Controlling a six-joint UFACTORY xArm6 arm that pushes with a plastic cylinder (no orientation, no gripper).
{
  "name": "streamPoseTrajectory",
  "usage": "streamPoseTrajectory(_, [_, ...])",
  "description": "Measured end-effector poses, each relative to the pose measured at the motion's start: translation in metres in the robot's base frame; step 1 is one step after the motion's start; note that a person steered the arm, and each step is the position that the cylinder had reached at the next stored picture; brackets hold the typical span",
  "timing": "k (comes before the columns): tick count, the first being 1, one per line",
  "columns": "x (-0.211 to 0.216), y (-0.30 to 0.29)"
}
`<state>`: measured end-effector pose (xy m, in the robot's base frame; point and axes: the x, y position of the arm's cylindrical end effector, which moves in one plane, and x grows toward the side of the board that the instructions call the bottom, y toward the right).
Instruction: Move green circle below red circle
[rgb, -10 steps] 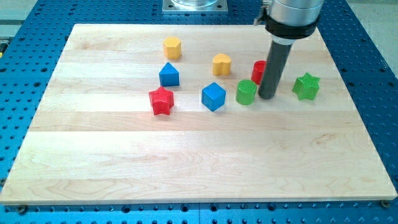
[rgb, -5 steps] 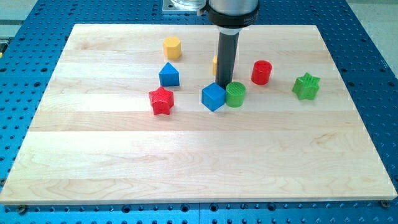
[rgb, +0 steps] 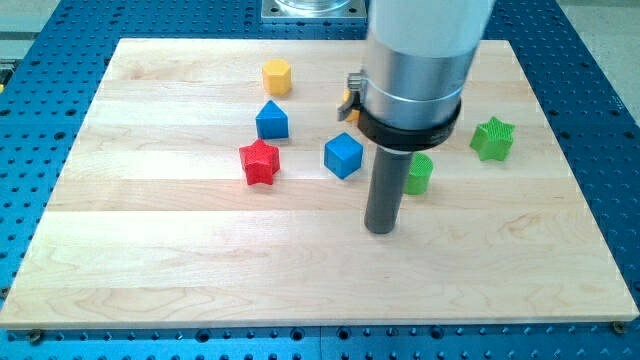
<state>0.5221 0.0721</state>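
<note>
The green circle (rgb: 420, 174) lies right of the board's middle, partly hidden behind my rod. My tip (rgb: 381, 229) rests on the board just below and left of the green circle, a short gap away. The red circle does not show; the arm's wide body covers the spot above the green circle where it stood earlier.
A blue cube (rgb: 343, 155) lies left of the rod. A red star (rgb: 259, 162), a blue house-shaped block (rgb: 271, 120) and a yellow hexagon (rgb: 277, 76) lie further left. A yellow block (rgb: 346, 100) peeks out beside the arm. A green star (rgb: 492, 138) lies at the right on the wooden board (rgb: 150, 280).
The green circle was first pushed left to the blue cube, then moved right and down. My tip went from its right side, over to its upper left, to below-left of it now.
</note>
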Motion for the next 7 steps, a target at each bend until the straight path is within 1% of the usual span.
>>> streamPoseTrajectory(1, [-0.033, 0.059])
streamPoseTrajectory(2, [-0.029, 0.071])
streamPoseTrajectory(3, [-0.007, 0.042])
streamPoseTrajectory(4, [-0.029, 0.028])
streamPoseTrajectory(5, [-0.036, 0.021])
streamPoseTrajectory(6, [-0.057, 0.026])
streamPoseTrajectory(7, [-0.064, 0.032])
